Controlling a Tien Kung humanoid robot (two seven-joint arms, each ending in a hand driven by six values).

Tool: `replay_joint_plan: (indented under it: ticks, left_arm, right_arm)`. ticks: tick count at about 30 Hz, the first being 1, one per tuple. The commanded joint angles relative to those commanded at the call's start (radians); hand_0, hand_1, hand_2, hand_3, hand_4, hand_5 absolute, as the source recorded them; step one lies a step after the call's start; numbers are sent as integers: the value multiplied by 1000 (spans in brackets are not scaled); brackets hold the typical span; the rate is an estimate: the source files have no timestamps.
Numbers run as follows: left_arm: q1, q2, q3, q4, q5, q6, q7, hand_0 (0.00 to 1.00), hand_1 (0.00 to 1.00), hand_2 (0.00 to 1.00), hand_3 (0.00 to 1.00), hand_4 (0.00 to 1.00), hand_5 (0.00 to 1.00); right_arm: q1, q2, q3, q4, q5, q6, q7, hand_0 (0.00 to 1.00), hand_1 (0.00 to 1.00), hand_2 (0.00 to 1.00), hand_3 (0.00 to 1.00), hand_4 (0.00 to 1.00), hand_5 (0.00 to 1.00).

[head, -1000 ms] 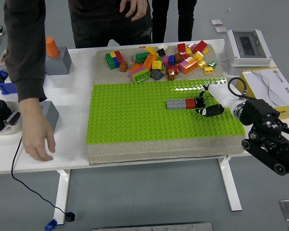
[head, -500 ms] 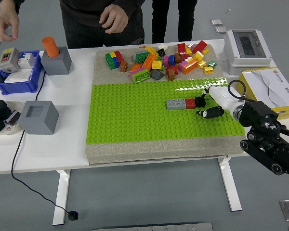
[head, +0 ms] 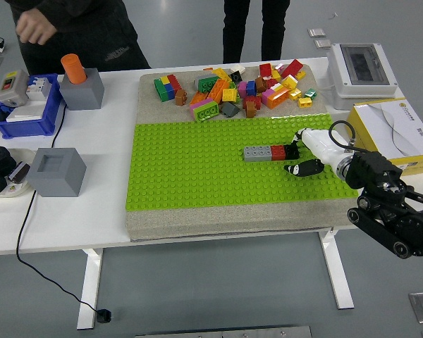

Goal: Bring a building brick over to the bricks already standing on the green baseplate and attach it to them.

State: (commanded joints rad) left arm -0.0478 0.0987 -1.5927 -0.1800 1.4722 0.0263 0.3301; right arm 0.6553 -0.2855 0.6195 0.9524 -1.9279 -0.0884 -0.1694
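Note:
On the green baseplate (head: pixel 197 169) stands a short row of joined bricks: a grey brick (head: pixel 256 153), a red brick (head: pixel 278 151) and a small black brick (head: pixel 292 150) at its right end. My right hand (head: pixel 299 156) reaches in from the right, right up against the black brick. An upper finger (head: pixel 295 139) rests by the brick's far side. The thumb (head: pixel 304 169) lies lower on the plate, apart from the brick. The fingers are spread and grasp nothing. My left arm is out of view.
Several loose coloured bricks (head: pixel 229 88) lie on the mat behind the baseplate. A grey block (head: pixel 56 171), a blue bin (head: pixel 25 105) and an orange cylinder on a grey base (head: pixel 76 77) stand at left. A white box (head: pixel 363 67) and carton (head: pixel 398 130) sit at right. A person (head: pixel 70 28) stands at far left.
The person's arm has drawn back from the table's left side to the far edge, uncovering the blue bin and grey block. My right thumb has dropped away from the black brick.

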Motion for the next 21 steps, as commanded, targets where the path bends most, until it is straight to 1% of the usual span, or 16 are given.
replay_joint_plan:
  ticks: [7, 12, 15, 20, 21]
  left_arm:
    - [0, -1, 2, 0, -1, 1, -1, 771, 758, 698, 551, 998, 763]
    - [1, -3, 5, 0, -6, 3, -1, 771, 758, 698, 552, 998, 763]
    - [2, -4, 7, 0, -9, 4, 0, 771, 758, 698, 552, 998, 765]
    - [6, -4, 14, 0, -17, 5, 0, 771, 758, 698, 552, 998, 765]
    - [7, -4, 16, 0, -19, 5, 0, 771, 758, 698, 552, 998, 771]
  right_arm:
    - [-1, 0, -3, -1, -2, -2, 1, 682, 819, 897, 646, 790, 425]
    - [-2, -4, 4, 9, -5, -14, 8, 682, 819, 896, 646, 786, 420]
    - [-5, -12, 24, 33, -9, -21, 11, 681, 817, 895, 645, 783, 419]
    - [-28, -34, 101, 113, -22, -34, 12, 681, 817, 895, 645, 783, 419]
    - [-35, -37, 122, 132, -27, -39, 13, 681, 817, 893, 657, 781, 418]
